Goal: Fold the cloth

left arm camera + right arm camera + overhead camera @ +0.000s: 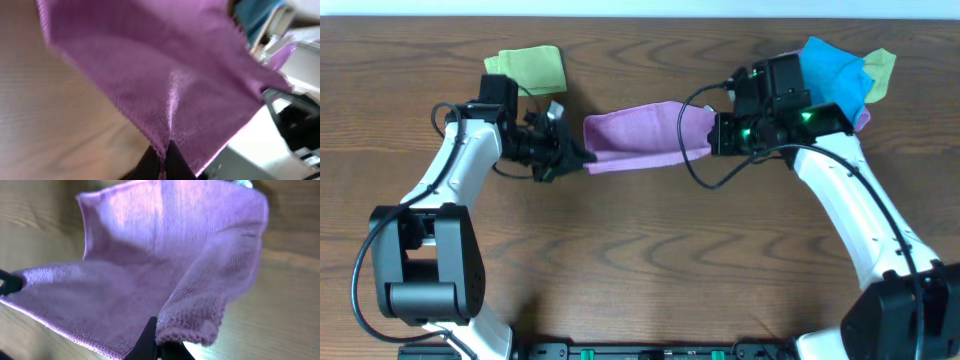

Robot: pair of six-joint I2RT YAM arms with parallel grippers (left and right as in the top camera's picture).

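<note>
A purple cloth (645, 136) hangs stretched between my two grippers above the wooden table, sagging a little in the middle. My left gripper (582, 155) is shut on its left edge; in the left wrist view the fingers (164, 162) pinch the hem of the cloth (165, 65). My right gripper (713, 133) is shut on its right edge; in the right wrist view the fingers (161, 347) clamp a bunched corner of the cloth (150, 270).
A green cloth (528, 68) lies at the back left behind my left arm. A pile with a blue cloth (835, 72), a yellow-green one (878, 70) and a purple one lies at the back right. The wooden table (640, 270) stretches forward.
</note>
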